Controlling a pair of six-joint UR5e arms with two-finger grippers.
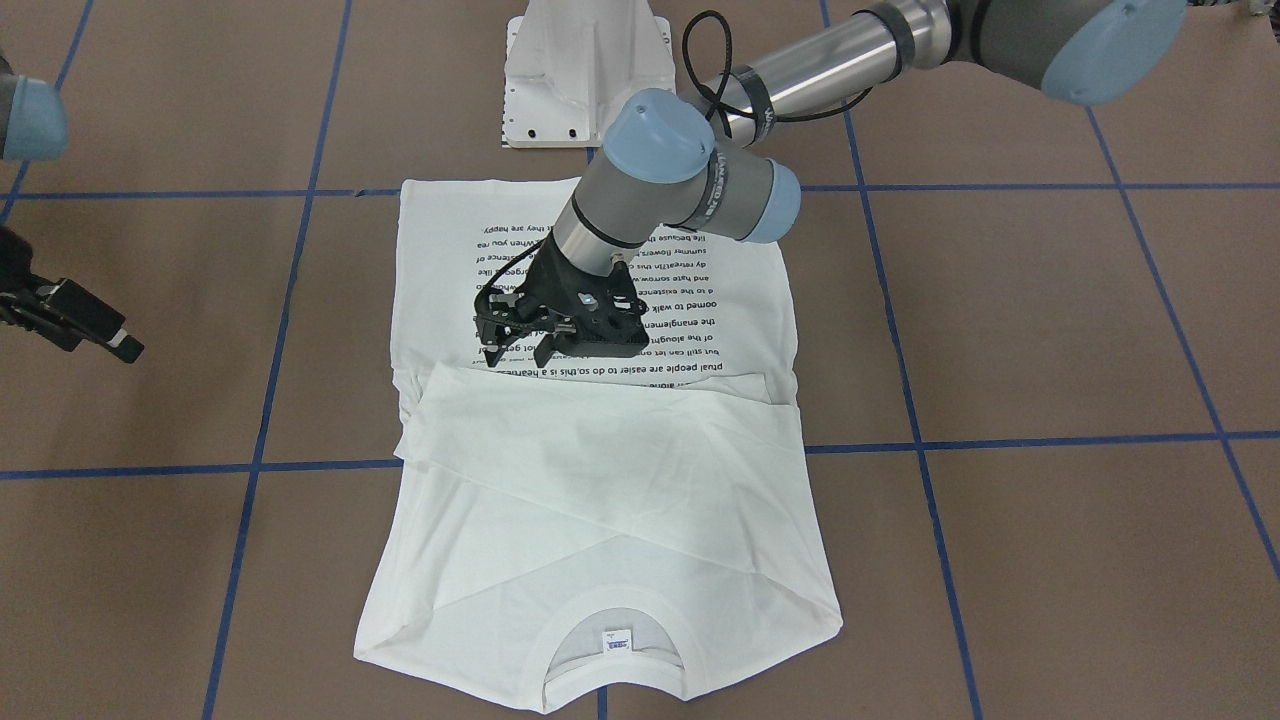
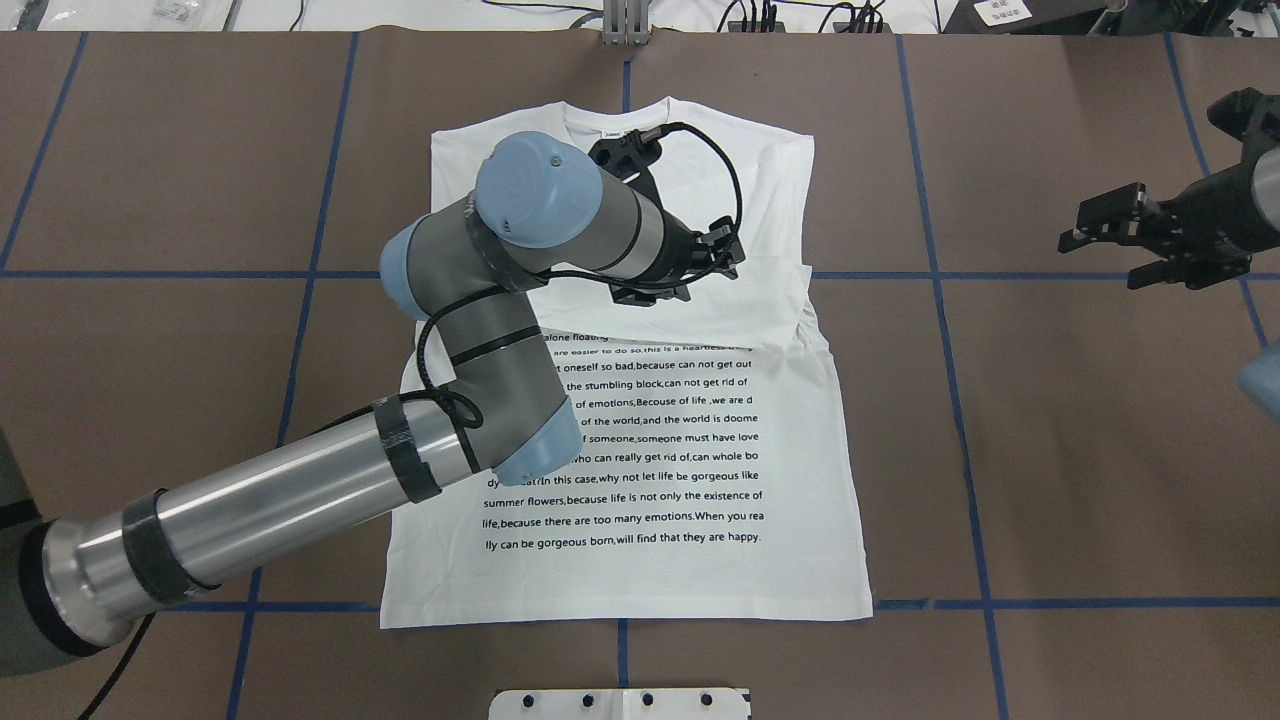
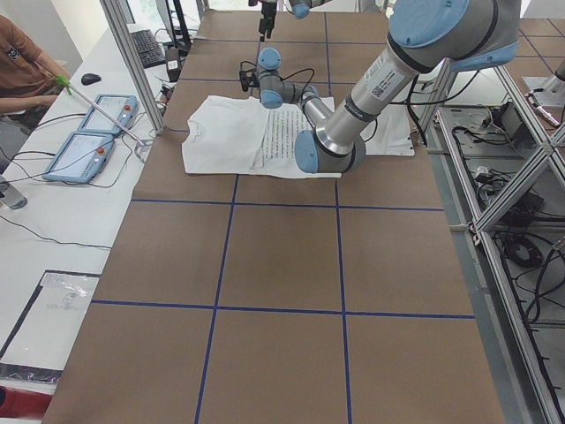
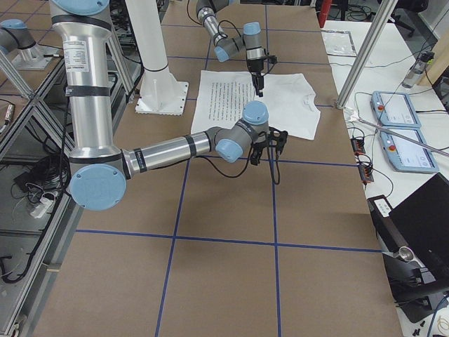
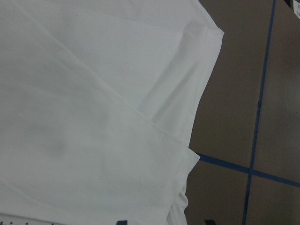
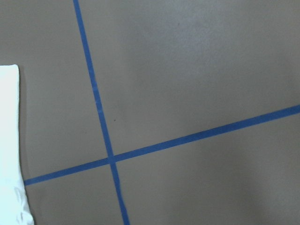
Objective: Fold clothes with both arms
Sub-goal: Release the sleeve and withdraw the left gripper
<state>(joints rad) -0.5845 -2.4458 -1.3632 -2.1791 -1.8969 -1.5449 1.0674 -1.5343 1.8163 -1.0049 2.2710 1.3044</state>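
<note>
Exterior front-facing: left claw [image 1: 517,352] seen spread, nothing gripped, poised over the T-shirt [image 2: 700,480] by its folded-in sleeves. Right claw [image 2: 1100,255] spread, empty, well apart over bare desk [image 2: 1050,450]. T-shirt laid flat mid-desk, long axis running away from robot, collar [image 1: 615,601] farthest. Print partly hidden by left arm [image 2: 300,497].

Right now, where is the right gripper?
In the overhead view the right gripper hangs at the far right, over bare table beyond the shirt's right edge, touching no cloth.
</note>
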